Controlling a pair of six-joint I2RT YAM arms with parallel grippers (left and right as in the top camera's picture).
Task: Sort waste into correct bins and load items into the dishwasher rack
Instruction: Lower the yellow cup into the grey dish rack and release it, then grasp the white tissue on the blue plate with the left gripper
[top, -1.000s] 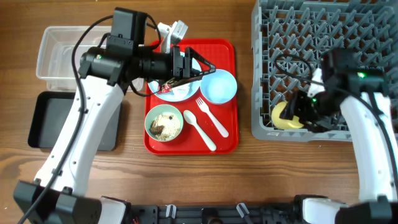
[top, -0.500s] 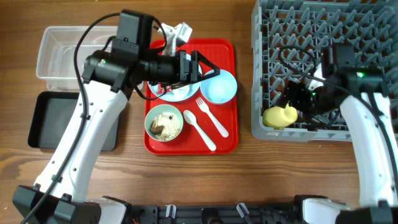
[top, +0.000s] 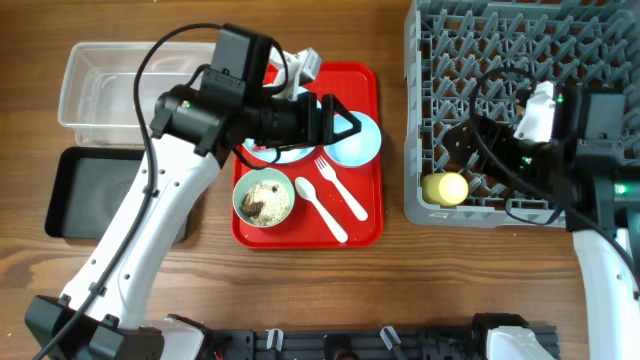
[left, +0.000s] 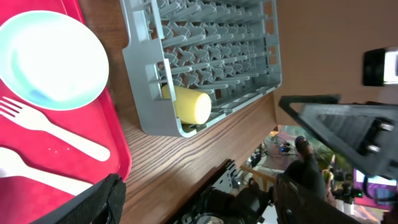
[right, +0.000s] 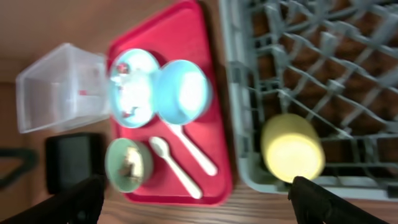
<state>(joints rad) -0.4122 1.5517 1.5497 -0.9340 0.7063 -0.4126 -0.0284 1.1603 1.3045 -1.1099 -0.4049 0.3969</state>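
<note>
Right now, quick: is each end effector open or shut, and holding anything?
Left end effector: open, empty.
Right end effector: open, empty.

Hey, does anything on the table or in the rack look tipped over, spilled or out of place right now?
The yellow cup stands upside down in the grey rack, at the corner nearest the red tray. Nothing looks spilled.
</note>
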